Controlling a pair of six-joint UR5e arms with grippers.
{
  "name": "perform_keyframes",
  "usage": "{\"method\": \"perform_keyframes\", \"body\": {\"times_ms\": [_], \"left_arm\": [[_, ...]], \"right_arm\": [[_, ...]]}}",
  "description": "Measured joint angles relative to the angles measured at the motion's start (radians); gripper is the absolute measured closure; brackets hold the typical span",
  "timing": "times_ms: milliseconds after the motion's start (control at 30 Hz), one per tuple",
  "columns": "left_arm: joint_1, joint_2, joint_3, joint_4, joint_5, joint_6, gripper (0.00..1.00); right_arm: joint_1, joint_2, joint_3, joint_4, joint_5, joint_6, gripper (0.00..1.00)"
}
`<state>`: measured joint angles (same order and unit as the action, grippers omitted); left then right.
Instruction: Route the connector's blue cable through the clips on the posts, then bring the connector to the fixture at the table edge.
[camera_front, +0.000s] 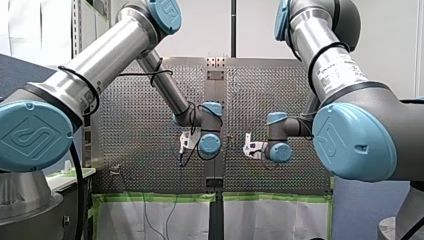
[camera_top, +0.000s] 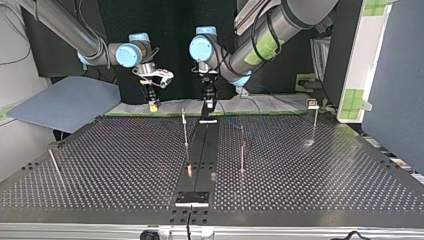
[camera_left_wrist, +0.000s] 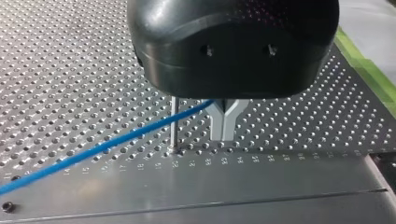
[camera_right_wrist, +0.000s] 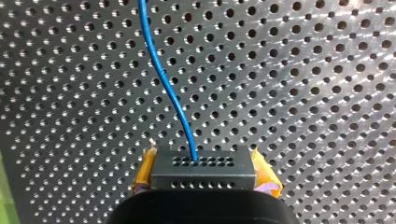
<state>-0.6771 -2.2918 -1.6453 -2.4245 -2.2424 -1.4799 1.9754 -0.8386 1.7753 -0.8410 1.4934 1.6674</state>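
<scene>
In the right wrist view the black connector (camera_right_wrist: 203, 164) sits between my right gripper's (camera_right_wrist: 203, 173) yellow pads (camera_right_wrist: 145, 169), which are shut on it. The blue cable (camera_right_wrist: 170, 93) leaves its face and runs ahead over the perforated plate. In the left wrist view my left gripper's (camera_left_wrist: 223, 135) metal fingers are shut, and the blue cable (camera_left_wrist: 107, 144) runs taut from them past a thin post (camera_left_wrist: 173, 123) beside them. In the top view my right gripper (camera_top: 153, 105) hangs at the table's far edge, with my left gripper (camera_top: 207, 107) to its right.
Thin posts stand on the perforated table (camera_top: 310, 175): one near centre (camera_top: 185, 127), one right of the dark strip (camera_top: 242, 150), one far right (camera_top: 315, 125) and a leaning one at the left (camera_top: 54, 162). A black block (camera_top: 191, 198) sits at the near edge.
</scene>
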Motion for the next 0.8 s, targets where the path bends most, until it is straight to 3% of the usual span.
{"method": "perform_keyframes", "body": {"times_ms": [800], "left_arm": [[0.009, 0.000, 0.032, -0.013, 0.002, -0.002, 0.98]], "right_arm": [[-0.057, 0.000, -0.060, 0.027, -0.037, 0.004, 1.00]]}}
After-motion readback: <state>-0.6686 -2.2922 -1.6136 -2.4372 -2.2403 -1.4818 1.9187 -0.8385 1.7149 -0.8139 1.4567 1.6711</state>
